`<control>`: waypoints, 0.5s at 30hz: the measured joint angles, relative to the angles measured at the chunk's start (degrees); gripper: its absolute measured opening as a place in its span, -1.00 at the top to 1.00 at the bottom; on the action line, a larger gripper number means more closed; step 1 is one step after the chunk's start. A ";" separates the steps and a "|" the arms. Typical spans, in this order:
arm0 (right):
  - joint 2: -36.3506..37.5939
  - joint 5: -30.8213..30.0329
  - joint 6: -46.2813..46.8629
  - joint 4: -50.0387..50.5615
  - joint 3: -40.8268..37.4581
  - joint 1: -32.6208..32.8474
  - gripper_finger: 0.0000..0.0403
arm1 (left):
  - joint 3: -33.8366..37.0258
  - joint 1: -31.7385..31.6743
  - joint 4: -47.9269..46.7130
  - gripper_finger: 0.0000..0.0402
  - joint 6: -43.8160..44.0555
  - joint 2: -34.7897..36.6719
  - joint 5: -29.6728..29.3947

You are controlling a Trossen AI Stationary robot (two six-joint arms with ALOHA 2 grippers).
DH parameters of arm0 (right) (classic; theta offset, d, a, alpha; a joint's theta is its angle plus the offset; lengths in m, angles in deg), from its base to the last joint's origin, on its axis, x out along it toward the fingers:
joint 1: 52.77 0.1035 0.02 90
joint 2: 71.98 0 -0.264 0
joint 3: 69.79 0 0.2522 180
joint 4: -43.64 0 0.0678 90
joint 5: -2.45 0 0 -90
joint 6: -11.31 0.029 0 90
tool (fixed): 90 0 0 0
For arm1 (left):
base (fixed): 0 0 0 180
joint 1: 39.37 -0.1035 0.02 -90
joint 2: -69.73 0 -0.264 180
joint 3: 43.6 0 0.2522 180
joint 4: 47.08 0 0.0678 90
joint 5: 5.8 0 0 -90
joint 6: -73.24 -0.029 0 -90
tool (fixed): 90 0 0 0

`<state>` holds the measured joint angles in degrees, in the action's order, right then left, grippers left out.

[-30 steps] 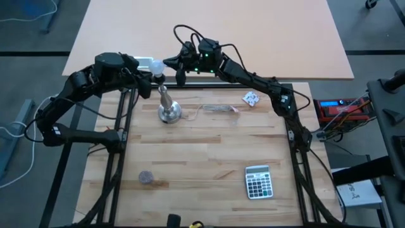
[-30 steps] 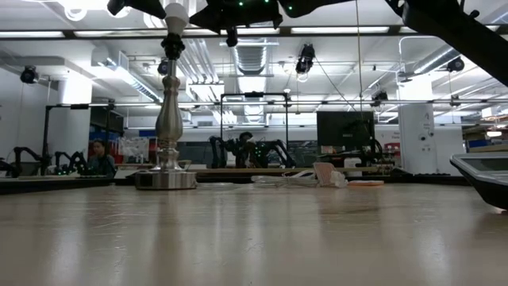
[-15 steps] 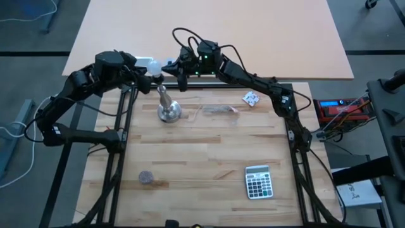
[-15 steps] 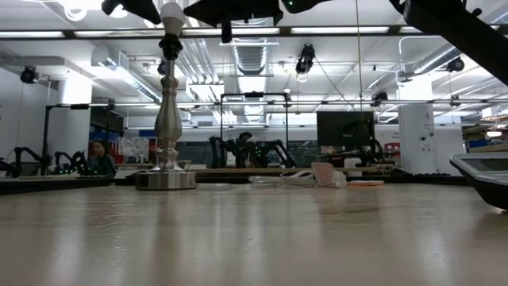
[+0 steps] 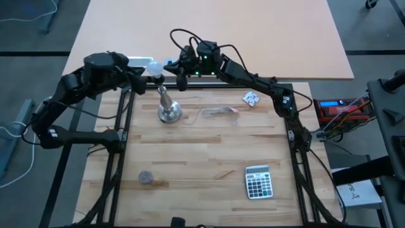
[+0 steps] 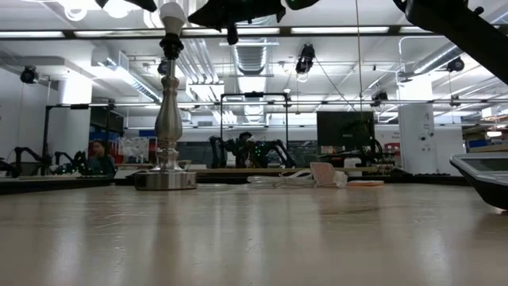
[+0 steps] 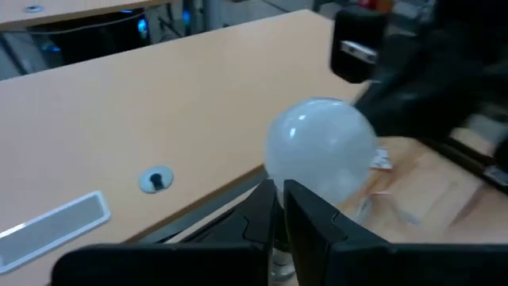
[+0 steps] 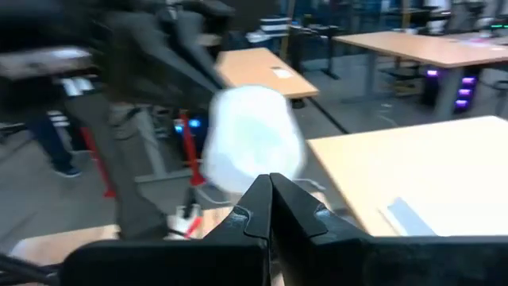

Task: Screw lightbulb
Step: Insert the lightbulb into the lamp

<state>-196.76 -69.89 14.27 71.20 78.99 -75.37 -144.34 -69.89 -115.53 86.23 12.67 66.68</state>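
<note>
1. Lightbulb point(image 5: 154, 67) seated on top of the silver stand point(image 5: 168, 107), near the far edge of the wooden desk point(image 5: 202, 158); in the low view, white globe point(image 6: 172, 12) visible above the stand's socket point(image 6: 169, 95)
2. Left claw point(image 5: 138, 71) just beside the bulb on its left side, fingers point(image 7: 305, 214) pressed together with only a thin slit, bulb point(image 7: 321, 151) right behind them, not pinched
3. Right claw point(image 5: 178, 68) just beside the bulb on its right side, fingers point(image 8: 290, 208) pressed together, blurred bulb point(image 8: 250, 139) close behind them, not held
4. Elsewhere on the desk: crumpled paper scrap point(image 5: 251, 98), calculator point(image 5: 258, 181), small round grey object point(image 5: 146, 177), thin clear strip point(image 5: 218, 110) near the stand
</note>
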 joint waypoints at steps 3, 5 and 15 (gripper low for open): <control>0.30 -1.61 -0.41 -0.23 -0.04 -0.19 1.00 | 0.00 -0.02 -0.08 0.90 -0.12 1.09 2.94; 0.46 -2.16 -0.44 -0.46 -0.04 -0.28 1.00 | 0.00 -0.02 -0.31 0.90 -0.28 1.30 4.80; 0.31 0.29 -0.62 -0.74 -0.04 0.13 1.00 | 0.00 -0.04 -0.43 0.90 -3.23 -2.66 3.29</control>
<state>-196.45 -69.60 13.65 70.46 78.95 -75.24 -144.34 -69.94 -115.96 83.00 10.01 69.97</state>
